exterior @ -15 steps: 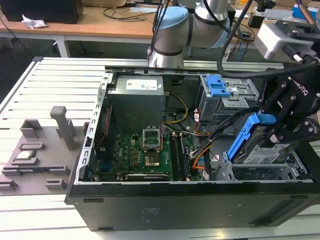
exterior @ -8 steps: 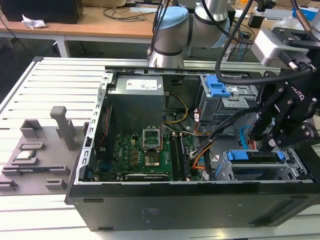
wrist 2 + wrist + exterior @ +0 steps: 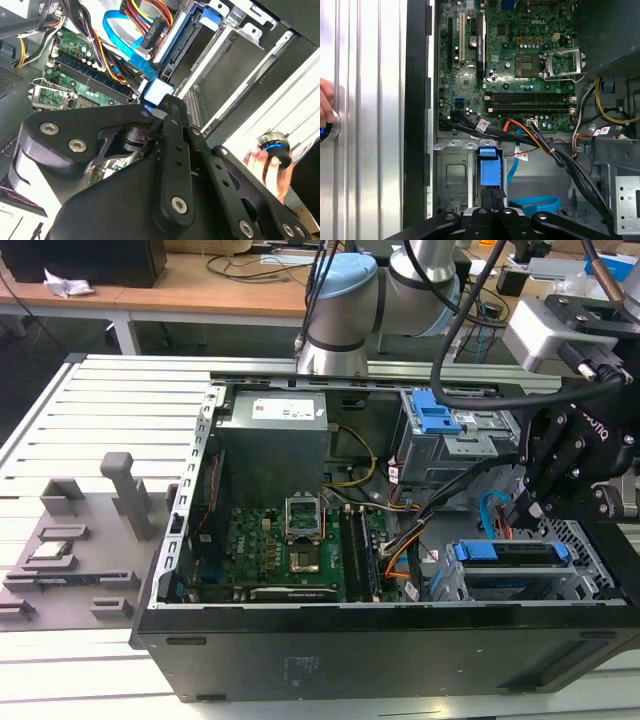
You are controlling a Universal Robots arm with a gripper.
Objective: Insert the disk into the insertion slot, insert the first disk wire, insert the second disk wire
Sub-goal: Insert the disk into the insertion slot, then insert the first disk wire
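Note:
The disk (image 3: 520, 553), in its blue carrier frame, lies inside the insertion slot (image 3: 585, 540), the silver perforated bay at the case's front corner on the exterior view's right. My gripper (image 3: 522, 508) hangs just above the disk's cable end. In both wrist views the gripper (image 3: 162, 100) (image 3: 492, 192) is shut with no wire in it, by the blue tab of the disk's carrier; a flat blue wire (image 3: 125, 45) (image 3: 535, 204) lies loose to the side. A black plug with red, yellow and orange wires (image 3: 152, 30) sits beside the disk's edge; whether it is seated I cannot tell.
The open case holds the green motherboard (image 3: 290, 550), a power supply (image 3: 270, 435) and a taller grey cage with a blue latch (image 3: 445, 430). Thick black cables (image 3: 560, 155) cross beside the bay. A person's hand (image 3: 265, 160) rests on a knob outside the case.

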